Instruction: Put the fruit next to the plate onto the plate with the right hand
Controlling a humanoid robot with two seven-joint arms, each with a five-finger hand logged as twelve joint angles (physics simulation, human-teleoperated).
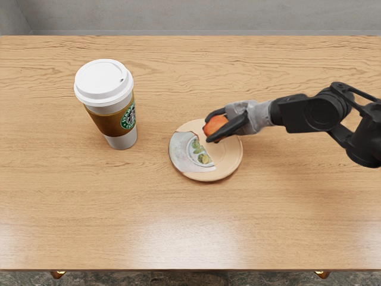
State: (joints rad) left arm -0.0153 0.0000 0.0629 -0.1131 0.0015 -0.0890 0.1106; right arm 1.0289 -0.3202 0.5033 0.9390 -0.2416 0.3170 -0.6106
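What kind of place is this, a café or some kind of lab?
Likely a simulated test bench, not a café: a wooden table by a plain grey wall, with a coffee cup, a plate and a robot hand holding fruit.

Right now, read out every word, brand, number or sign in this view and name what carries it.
Coffee cup: green round logo on the brown sleeve; its ring lettering is too small to read.
Plate: printed picture, no text.
Right hand, fruit, table: no writing.
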